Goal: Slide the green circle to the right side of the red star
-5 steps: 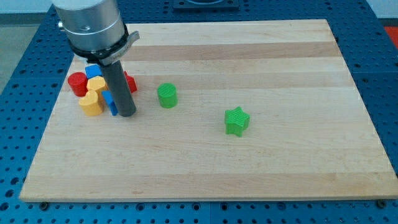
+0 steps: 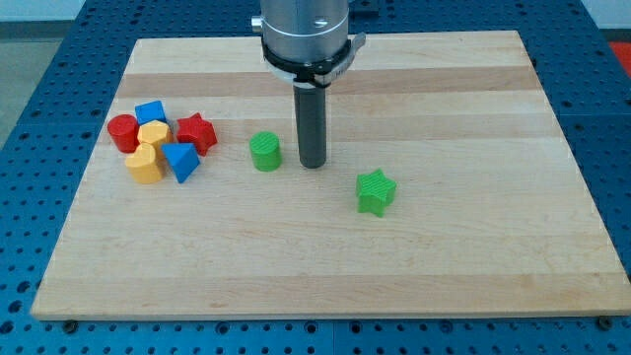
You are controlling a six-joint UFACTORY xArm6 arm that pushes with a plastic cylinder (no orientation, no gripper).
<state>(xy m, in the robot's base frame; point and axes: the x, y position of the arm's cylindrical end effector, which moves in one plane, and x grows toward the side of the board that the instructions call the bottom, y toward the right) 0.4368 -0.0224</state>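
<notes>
my tip (image 2: pixel 313 165) moved right — beside green circle (image 2: pixel 264 152) | greens 2 | reds 2, perhaps

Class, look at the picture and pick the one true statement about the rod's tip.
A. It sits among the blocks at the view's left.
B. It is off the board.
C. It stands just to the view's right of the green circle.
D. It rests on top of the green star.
C: my tip stands on the board just to the view's right of the green circle, with a narrow gap between them.
</notes>
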